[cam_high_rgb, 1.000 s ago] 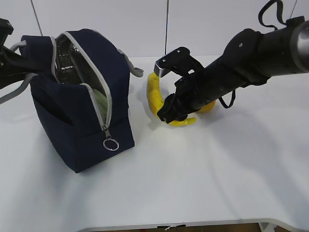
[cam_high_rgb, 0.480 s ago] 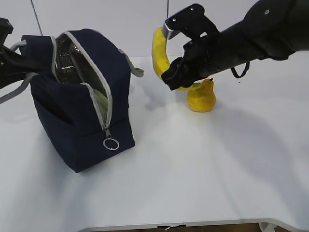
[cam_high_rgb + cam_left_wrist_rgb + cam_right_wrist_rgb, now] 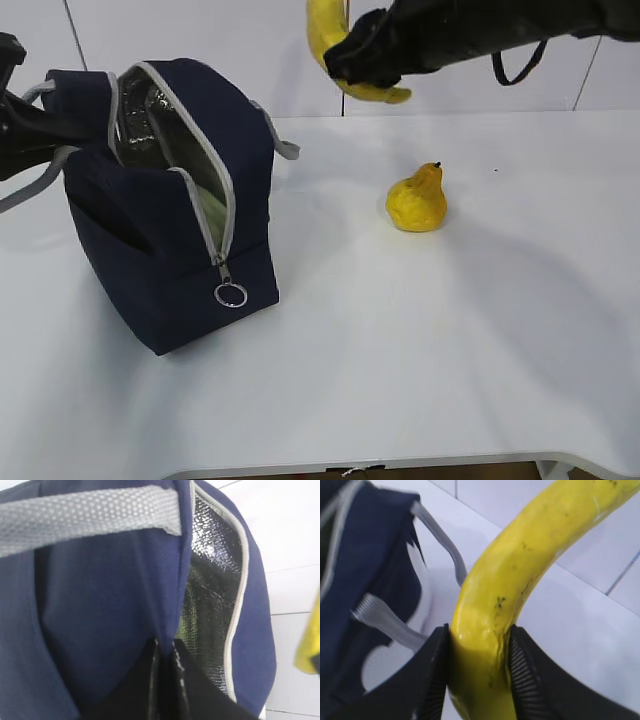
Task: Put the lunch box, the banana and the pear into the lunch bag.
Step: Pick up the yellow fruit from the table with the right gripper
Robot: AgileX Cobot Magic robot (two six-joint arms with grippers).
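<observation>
The navy lunch bag (image 3: 160, 230) stands at the left with its zipper open and its silver lining (image 3: 210, 595) showing. A pale green edge of the lunch box (image 3: 207, 205) shows inside the opening. My left gripper (image 3: 165, 652) is shut on the bag's navy rim fabric, just beside the lining. High above the table, my right gripper (image 3: 352, 58) is shut on the yellow banana (image 3: 325, 30), right of and above the bag's opening. Its ribbed pads (image 3: 440, 660) squeeze the banana (image 3: 520, 575) near its bend. The yellow pear (image 3: 417, 200) stands upright alone on the table.
A metal ring pull (image 3: 230, 295) hangs at the bag's front corner. A grey strap handle (image 3: 282, 143) droops off the bag's far side toward the pear. The white table (image 3: 450, 350) runs to its front edge at the bottom, and a white wall is behind.
My right gripper has lifted the banana from the table beside the pear, straight up, to high in the air. The pear now shows fully. Left gripper and bag have not moved.
</observation>
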